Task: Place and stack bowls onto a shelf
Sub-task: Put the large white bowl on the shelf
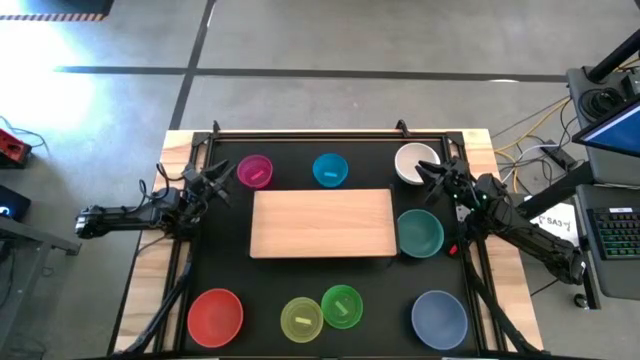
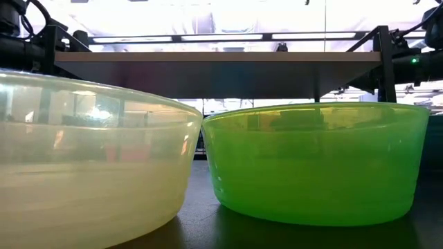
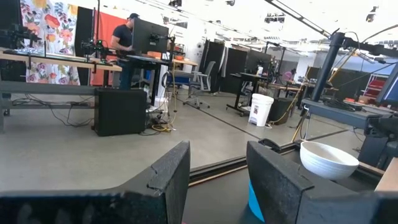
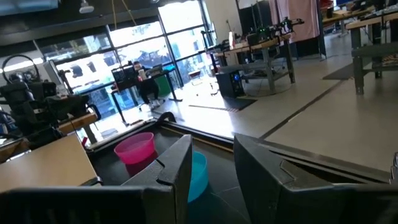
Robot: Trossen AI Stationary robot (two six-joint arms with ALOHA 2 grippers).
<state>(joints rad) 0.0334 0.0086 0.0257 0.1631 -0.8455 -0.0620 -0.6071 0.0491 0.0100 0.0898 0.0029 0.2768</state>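
Shelf [image 1: 322,223] is bare; all eight bowls are ringed around it on the counter [image 1: 230,280]. Left pincer [image 1: 222,184] near magenta bowl [image 1: 255,171], right pincer [image 1: 432,181] at white bowl [image 1: 415,160]; both spread, nothing held, likely staged for first picks.

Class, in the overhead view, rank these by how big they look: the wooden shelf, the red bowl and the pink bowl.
1. wooden shelf
2. red bowl
3. pink bowl

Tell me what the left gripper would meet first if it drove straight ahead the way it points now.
Probably the cyan bowl, which shows low between the open fingers of the left gripper. The white bowl sits farther on and off to one side. Depth is hard to judge.
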